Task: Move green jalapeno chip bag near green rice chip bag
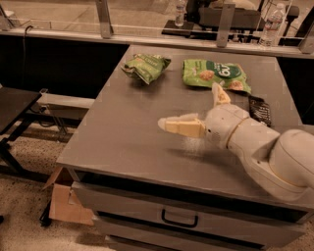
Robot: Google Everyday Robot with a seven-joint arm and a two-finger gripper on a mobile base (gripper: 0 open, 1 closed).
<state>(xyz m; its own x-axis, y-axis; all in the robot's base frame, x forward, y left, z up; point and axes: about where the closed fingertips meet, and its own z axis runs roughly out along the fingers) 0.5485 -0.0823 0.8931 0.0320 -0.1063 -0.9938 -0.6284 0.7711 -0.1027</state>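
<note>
Three drawers sit under the desk [117, 132] edge nearest me; the top drawer [127, 210] has a dark pull handle [180, 219]. Cardboard box [63, 202] is on the floor at the desk's 7 o'clock corner, flap open. Desk top is plain grey.

Arm [267, 152] comes in from 4 o'clock, white and bulky, low over the right half of the desk. Tool [189, 105] is about mid-desk, slightly right of centre, and spread wide. One finger [180, 126] points to 9 o'clock and the other finger [220, 94] to 12. It grips nothing. A shadow lies right under the 9 o'clock finger; I can't tell if it touches the surface.

Black stand [14, 105] is off the desk at 9 o'clock. Small black wrapper [259, 109] lies at 2 o'clock from the tool, just beside the wrist, near the desk's right edge.

Green rice chip bag [213, 73] lies flat at 12 o'clock from the tool, towards the far edge. The 12 o'clock finger's tip shows right at its near edge; contact I can't judge.

Green jalapeno chip bag [145, 66] is at 11 o'clock from the tool, wrinkly, near the far-left corner. It sits at 9 o'clock of the rice bag, apart from it, with a strip of bare desk between. The tool is well apart from it.

Past the desk, one water bottle [180, 12] stands beyond the ledge at 12 o'clock, and a second bottle [272, 22] at 2.
</note>
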